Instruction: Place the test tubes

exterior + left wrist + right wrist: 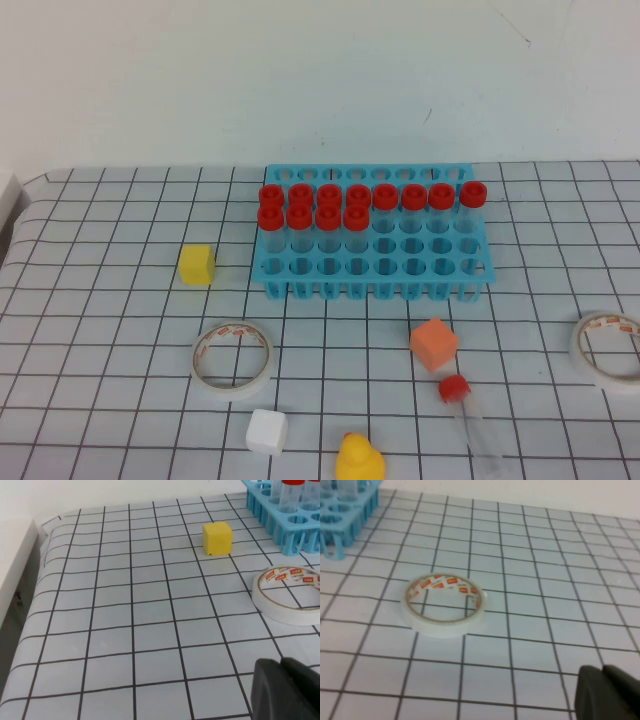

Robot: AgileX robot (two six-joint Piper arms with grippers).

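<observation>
Left gripper clenched, empty, low over the table; tape roll ahead of it; right gripper likewise clenched, empty, second tape roll ahead; loose red-capped test tube lies between those rolls, blue rack beyond.

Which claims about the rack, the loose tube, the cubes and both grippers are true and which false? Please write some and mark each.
One test tube lies on the table beside the orange cube. True.
The blue rack is full. False: its front rows have free holes.
The yellow cube sits inside a tape roll. False: it stands alone, left of the rack.
The left gripper, facing the left tape roll, and the right gripper, facing the right tape roll, have shut fingers and hold nothing. True.
</observation>
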